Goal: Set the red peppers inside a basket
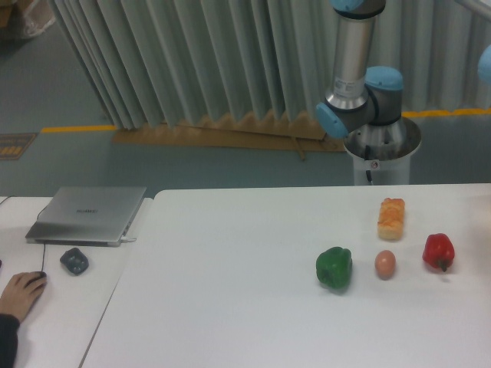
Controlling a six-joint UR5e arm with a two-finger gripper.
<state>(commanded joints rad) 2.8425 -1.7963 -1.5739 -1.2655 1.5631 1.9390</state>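
Red pepper [438, 251]: rests free on the counter [230, 307], far right, egg [385, 264] just beside it, green pepper [334, 268] beyond. Hand: out of view, so its state and nearness cannot be told. Basket: none visible. Risks: nudging the egg; glossy pepper slipping.

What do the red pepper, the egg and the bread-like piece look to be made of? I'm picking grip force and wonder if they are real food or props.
The red pepper has a smooth, glossy skin with a highlight; that suits plastic or real skin alike. The egg looks matte brown and hard-shelled. The bread-like piece is dull orange and bumpy, possibly foam or plastic. The picture is too coarse to settle it.
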